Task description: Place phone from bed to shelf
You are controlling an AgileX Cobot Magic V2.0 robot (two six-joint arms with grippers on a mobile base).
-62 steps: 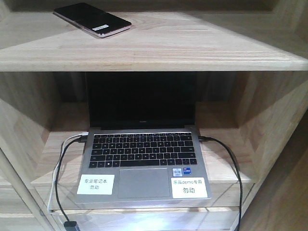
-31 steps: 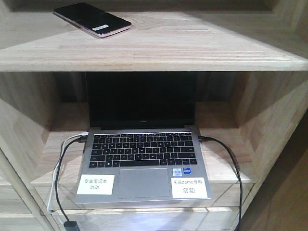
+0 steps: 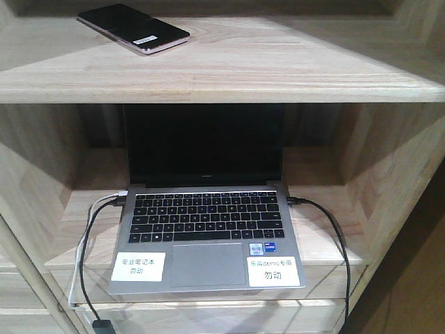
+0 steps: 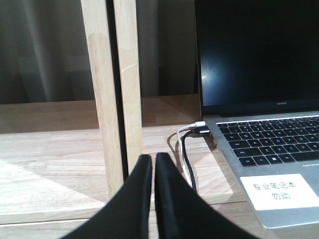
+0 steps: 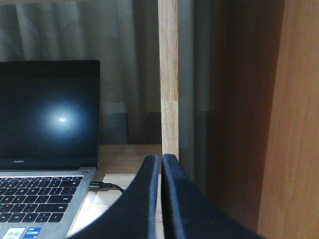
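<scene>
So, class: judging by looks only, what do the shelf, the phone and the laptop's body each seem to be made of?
Shelf: light natural wood, matt, with visible grain and joined planks.
Phone: glossy black face, probably glass, judging by its sheen; the pinkish edge looks metallic.
Laptop: silver, matt body, likely metal, though painted plastic can't be ruled out; black keys look plastic.

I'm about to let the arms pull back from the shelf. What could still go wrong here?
1. The phone lies well back from the front edge of the upper board of the shelf; a bump could possibly shift it.
2. The left tool, shut, sits close to the cables plugged into the laptop; it might snag them.
3. The right tool, shut, is near an upright post and might graze it.
</scene>
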